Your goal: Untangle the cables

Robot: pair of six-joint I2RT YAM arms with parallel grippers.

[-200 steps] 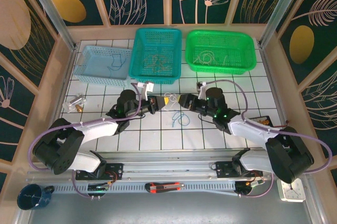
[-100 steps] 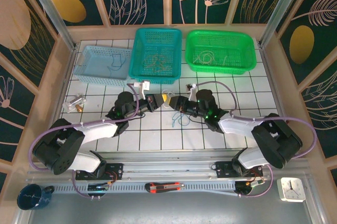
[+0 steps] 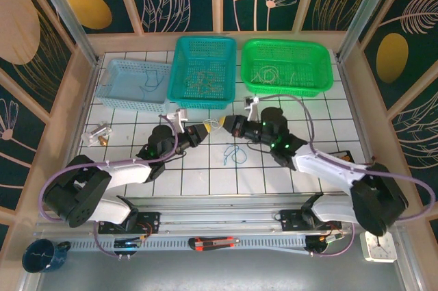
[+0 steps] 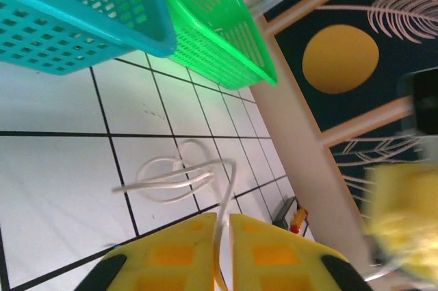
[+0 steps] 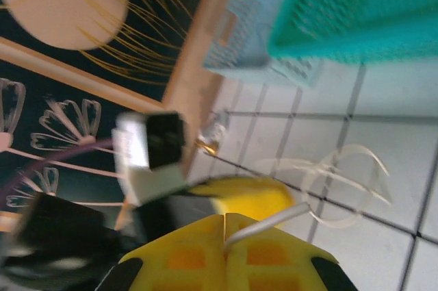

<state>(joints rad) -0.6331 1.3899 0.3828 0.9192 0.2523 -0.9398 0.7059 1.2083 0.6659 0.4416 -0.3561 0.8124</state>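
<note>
Blue basket (image 3: 130, 104): blue cable (image 3: 149, 85). Teal basket (image 3: 202, 104): brown cables (image 3: 203, 80). Green basket (image 3: 284, 89): white cables (image 3: 270, 72). Left gripper (image 4: 222, 226) is letting go of loose cable; right gripper (image 5: 224, 219) pinches loose cable (image 4: 178, 178).

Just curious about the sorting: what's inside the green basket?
Thin whitish wires, loosely curled on the green basket's mesh floor. Anything beneath them, or behind its near wall, is covered.

A pale blue basket (image 3: 133, 84), a teal basket (image 3: 203, 72) and a green basket (image 3: 286, 66) are lining the upper frame. A blue cable (image 3: 235, 156) is lying mid-frame on the white, dark-gridded table (image 3: 198, 178).
</note>
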